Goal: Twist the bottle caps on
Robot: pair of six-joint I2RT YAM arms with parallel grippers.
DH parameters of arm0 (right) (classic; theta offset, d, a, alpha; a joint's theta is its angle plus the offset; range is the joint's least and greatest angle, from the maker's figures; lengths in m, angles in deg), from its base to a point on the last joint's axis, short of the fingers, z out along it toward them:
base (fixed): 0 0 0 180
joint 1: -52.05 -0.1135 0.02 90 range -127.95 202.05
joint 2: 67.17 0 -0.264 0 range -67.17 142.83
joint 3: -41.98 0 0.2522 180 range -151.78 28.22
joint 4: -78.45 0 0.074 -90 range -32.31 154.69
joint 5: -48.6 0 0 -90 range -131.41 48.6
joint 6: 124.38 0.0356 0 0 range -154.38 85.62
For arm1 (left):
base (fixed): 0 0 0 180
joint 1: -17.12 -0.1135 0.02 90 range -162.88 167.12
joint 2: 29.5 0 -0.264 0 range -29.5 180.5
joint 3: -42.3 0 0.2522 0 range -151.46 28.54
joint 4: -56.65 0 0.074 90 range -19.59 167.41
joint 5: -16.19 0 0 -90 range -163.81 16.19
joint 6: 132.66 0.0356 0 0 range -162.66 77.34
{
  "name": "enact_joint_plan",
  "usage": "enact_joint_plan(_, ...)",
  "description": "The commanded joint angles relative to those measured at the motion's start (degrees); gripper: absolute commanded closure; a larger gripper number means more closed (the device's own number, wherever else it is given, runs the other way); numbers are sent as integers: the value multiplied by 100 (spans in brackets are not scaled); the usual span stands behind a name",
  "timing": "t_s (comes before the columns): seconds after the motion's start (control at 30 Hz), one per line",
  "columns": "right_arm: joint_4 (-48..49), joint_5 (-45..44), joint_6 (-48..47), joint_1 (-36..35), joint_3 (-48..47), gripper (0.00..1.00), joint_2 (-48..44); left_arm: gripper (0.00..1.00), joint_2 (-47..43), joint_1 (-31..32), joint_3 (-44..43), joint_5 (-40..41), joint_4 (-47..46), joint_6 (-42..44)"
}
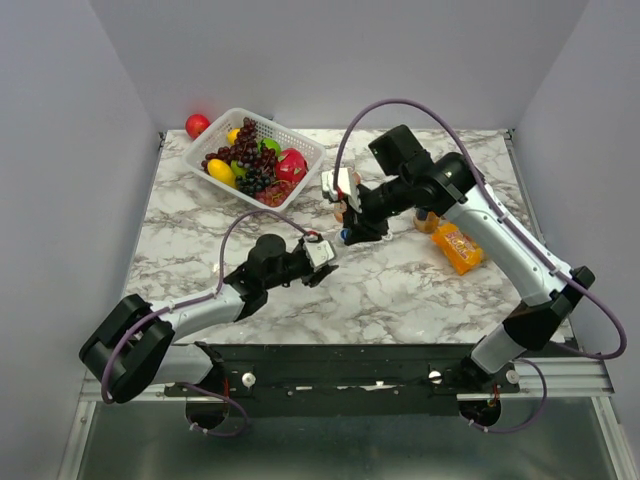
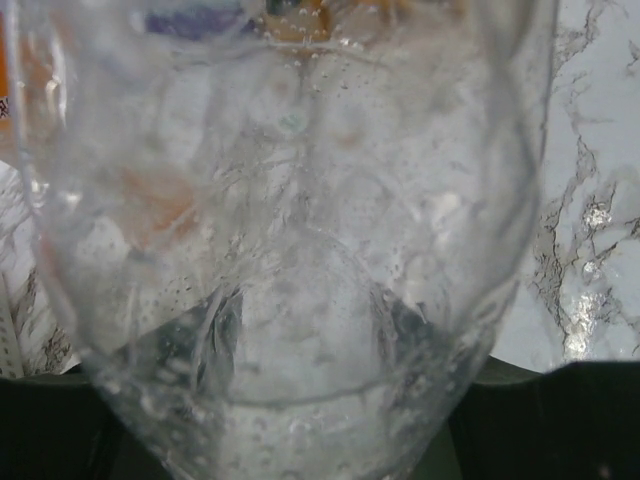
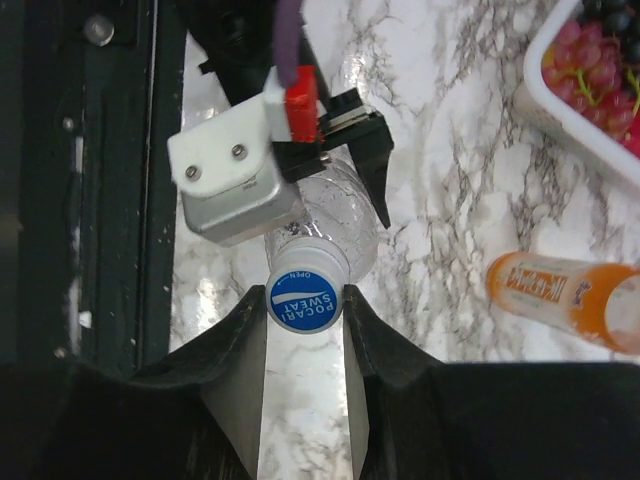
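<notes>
The clear bottle (image 3: pixel 335 215) is held tilted over the marble table by my left gripper (image 1: pixel 322 256), which is shut on its body. The bottle fills the left wrist view (image 2: pixel 300 200), and the dark fingers (image 2: pixel 215 335) show through it. A white cap with a blue top (image 3: pixel 305 298) sits on the bottle's neck, and my right gripper (image 3: pixel 305 300) is shut on it, one fingertip on each side. In the top view the right gripper (image 1: pixel 350 234) meets the bottle at mid-table. An orange bottle (image 3: pixel 565 295) lies on its side nearby.
A white basket (image 1: pixel 300 145) of fruit stands at the back left, with a red ball (image 1: pixel 197 124) beyond it. An orange item (image 1: pixel 460 248) lies right of centre, and another (image 1: pixel 427 222) is partly hidden under the right arm. A black rail (image 3: pixel 110 180) marks the near edge.
</notes>
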Motion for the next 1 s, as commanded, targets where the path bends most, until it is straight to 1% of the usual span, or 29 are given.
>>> enact_joint_plan(0.0, -187, -608, 2200, -9, -286, 91, 596, 100, -172, 62, -674, 802, -664, -726)
enact_joint_plan(0.03, -310, -583, 2725, 35, -566, 91, 892, 100, -137, 80, -718, 969, -612, -761)
enact_joint_plan(0.07, -433, -539, 3026, 88, -691, 94, 1026, 100, -128, 98, -779, 1057, -594, -822)
enact_joint_plan(0.1, -539, -347, 3334, 245, -753, 97, 1149, 100, -110, 98, -806, 1154, -594, -849)
enact_joint_plan(0.13, -505, -241, 3885, 334, -753, 99, 1194, 100, -93, 106, -824, 1250, -585, -867)
enact_joint_plan(0.17, -444, -127, 4160, 430, -701, 100, 1281, 100, -66, 133, -876, 1434, -541, -876)
enact_joint_plan(0.2, -426, 179, 4442, 614, -727, 100, 1352, 100, -40, 150, -903, 1558, -506, -867)
enact_joint_plan(0.23, -426, 252, 4775, 642, -762, 100, 1413, 100, 4, 159, -938, 1672, -419, -867)
enact_joint_plan(0.3, -365, 278, 4752, 581, -859, 100, 1484, 100, 48, 168, -1034, 1971, -287, -928)
enact_joint_plan(0.37, -356, 253, 4814, 537, -972, 99, 1563, 100, 145, 168, -1131, 2007, -6, -981)
enact_joint_plan(0.4, -347, 244, 4822, 519, -1104, 79, 1624, 100, 162, 168, -1132, 2007, 73, -1007)
enact_joint_plan(0.43, -347, 235, 4753, 519, -1227, 66, 1642, 100, 197, 168, -1132, 2007, 170, -1016)
enact_joint_plan(0.47, -355, 209, 4665, 519, -1393, 57, 1651, 100, 215, 168, -1088, 2007, 232, -999)
enact_joint_plan(0.5, -469, 130, 4568, 537, -1926, 50, 1695, 100, 233, 168, -1061, 1851, 302, -964)
enact_joint_plan(0.53, -548, 86, 4246, 537, -2218, 46, 1713, 100, 294, 168, -1035, 1745, 485, -850)
enact_joint_plan(0.57, -627, -2, 4129, 545, -2482, 43, 1704, 100, 355, 168, -1078, 1657, 679, -788)
enact_joint_plan(0.6, -706, -255, 4015, 580, -2763, 36, 1678, 100, 399, 159, -1096, 1534, 855, -770)
enact_joint_plan(0.63, -707, -370, 3866, 607, -3088, 33, 1564, 100, 478, 168, -1070, 1298, 1057, -648)
enact_joint_plan(0.67, -690, -493, 3803, 651, -3196, 30, 1494, 100, 522, 168, -1061, 1182, 1198, -560)
enact_joint_plan(0.7, -655, -808, 3751, 712, -3249, 26, 1406, 100, 549, 168, -1070, 1085, 1338, -507)
enact_joint_plan(0.77, -628, -934, 3391, 774, -3118, 25, 1099, 100, 584, 151, -1096, 760, 1664, -367)
enact_joint_plan(0.8, -541, -856, 3155, 818, -2952, 26, 941, 100, 576, 150, -1105, 664, 1769, -305)
enact_joint_plan(0.83, -479, -672, 2378, 827, -2655, 27, 774, 100, 515, 142, -1105, 593, 1945, -270)
enact_joint_plan(0.87, -435, -401, 1822, 827, -1947, 27, 311, 100, 488, 107, -1149, 296, 2068, -43)
enact_joint_plan(0.9, -469, 220, 1164, 827, -1470, 29, 54, 100, 435, 89, -1184, 93, 2226, 116)
enact_joint_plan(0.93, -452, 452, 453, 827, -1048, 29, -218, 100, 365, 72, -1219, -13, 2541, 265)
enact_joint_plan(0.97, -287, 533, -581, 827, -17, 29, -891, 100, 321, 28, -1289, -336, 2674, 424)
